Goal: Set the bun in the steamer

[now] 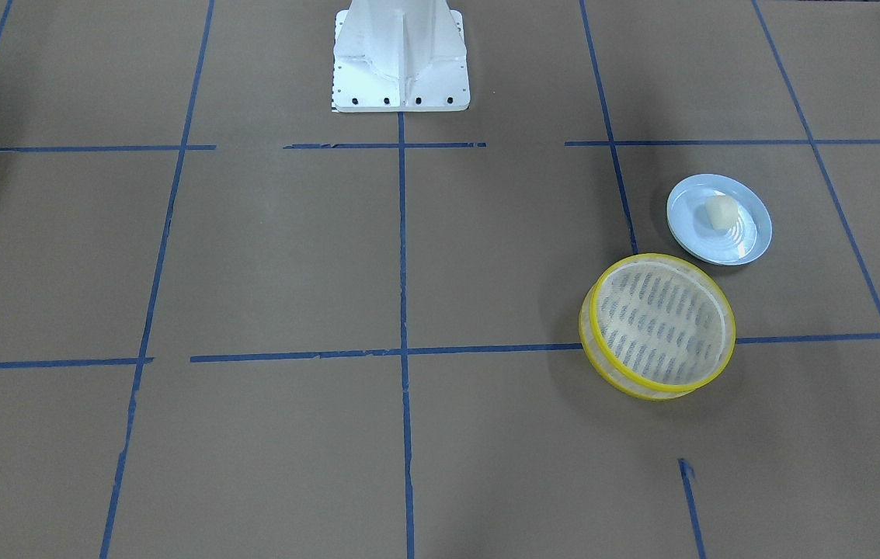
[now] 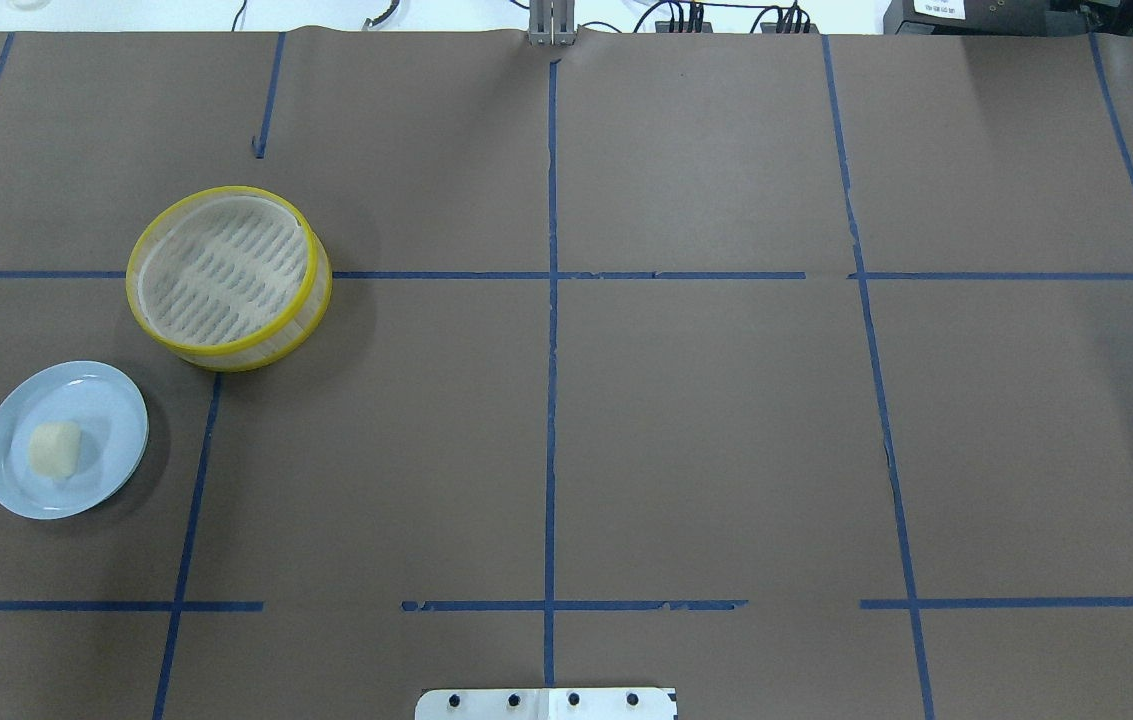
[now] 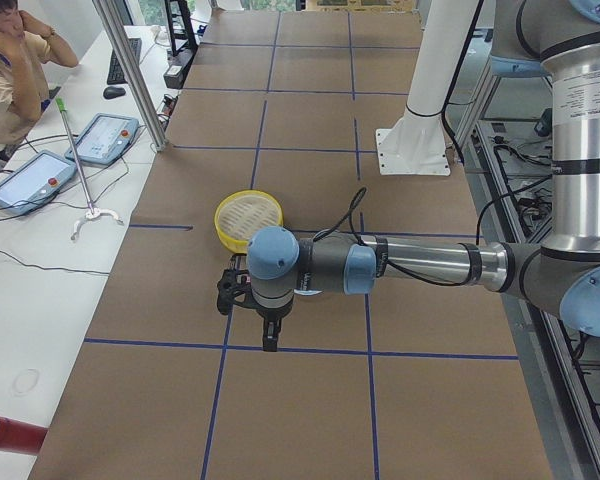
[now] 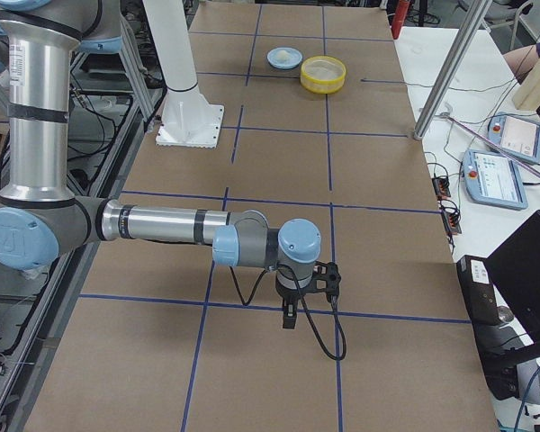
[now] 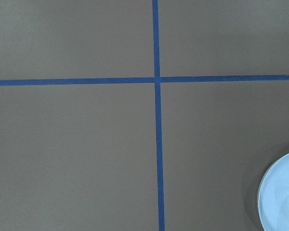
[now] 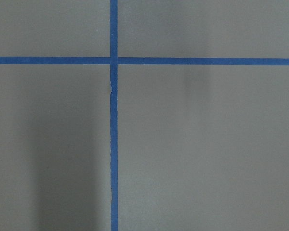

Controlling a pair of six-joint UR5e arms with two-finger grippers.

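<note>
Black and pointing down, the left gripper (image 3: 270,340) is hanging above the brown paper table (image 2: 706,430), and the right gripper (image 4: 289,317) likewise. Only side views are showing them, so I cannot tell how wide either is standing, but neither is gripping anything. Cream-white, small, rounded and soft-looking, the bun (image 2: 56,448) is sitting on a pale blue plate (image 2: 116,415) on the robot's left. Just beyond, apart from the plate, the yellow-rimmed steamer (image 2: 298,320) is showing its slotted floor.
</note>
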